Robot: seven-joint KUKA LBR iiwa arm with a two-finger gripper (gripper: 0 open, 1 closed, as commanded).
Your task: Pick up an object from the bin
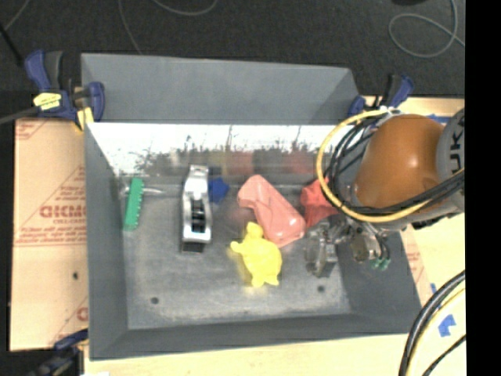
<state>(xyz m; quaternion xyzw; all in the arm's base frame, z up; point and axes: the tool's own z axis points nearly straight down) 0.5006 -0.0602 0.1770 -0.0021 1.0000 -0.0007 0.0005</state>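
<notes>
Gripper low at right of frame, just right of yellow toy, below pink lump; open or closed, can't tell

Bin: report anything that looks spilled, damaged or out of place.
Nothing stands out. Loose things lie scattered on the bin floor: a green strip at the left, a white-and-black piece, a yellow toy, a pink lump, and a red thing near the gripper, which hangs low at the right.
</notes>
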